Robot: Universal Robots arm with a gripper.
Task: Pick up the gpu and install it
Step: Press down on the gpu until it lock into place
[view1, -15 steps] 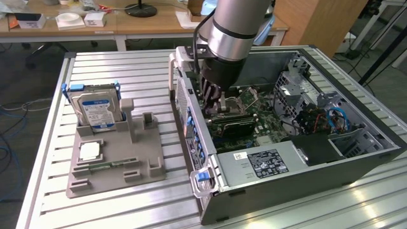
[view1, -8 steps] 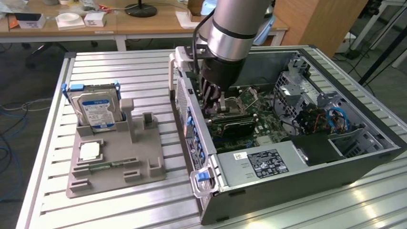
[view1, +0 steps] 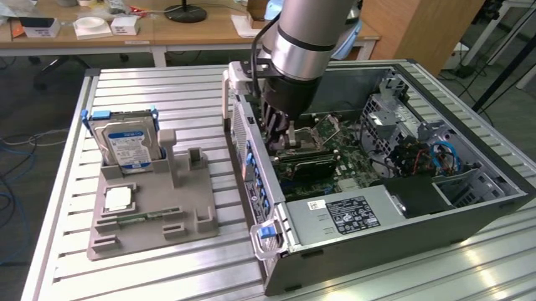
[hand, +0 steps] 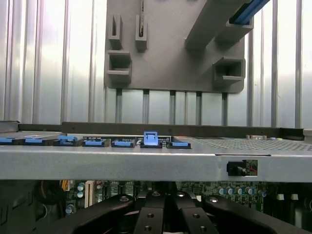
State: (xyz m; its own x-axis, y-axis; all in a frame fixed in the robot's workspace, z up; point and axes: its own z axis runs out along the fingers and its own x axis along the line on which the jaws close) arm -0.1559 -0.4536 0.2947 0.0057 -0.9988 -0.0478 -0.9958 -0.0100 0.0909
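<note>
Reaching down from the top centre of the exterior view, the arm (view1: 305, 31) lowers its gripper (view1: 289, 135) into the open computer case (view1: 469, 213), which fills the right half of the frame on the slatted metal table (view1: 167, 81). The gripper's fingers are drawn together, and below them a dark flat card, the gpu (view1: 310, 164), sits on the green motherboard (view1: 360, 166) near the case's left wall; whether the fingers grip it cannot be told from here. A grey power supply (view1: 343, 216) with a white label lies at the case's lower front. At the left of the frame a grey fixture tray (view1: 125, 241) rests on the table, with a silver hard drive (view1: 125, 147) standing upright in its rear holder and a narrow green memory stick (view1: 138, 217) lying flat near the front. A wooden desk (view1: 167, 31) crosses the top of the frame.

In the wrist view, the black gripper (hand: 163, 214) sits at the bottom centre, its fingers closed close together. Just above runs the case's grey wall (hand: 146, 163), topped by a row of blue slot clips (hand: 122, 142). Beyond, in the upper half, lie the fixture tray (hand: 165, 53) and the table slats (hand: 48, 58). The gpu itself cannot be made out here.
</note>
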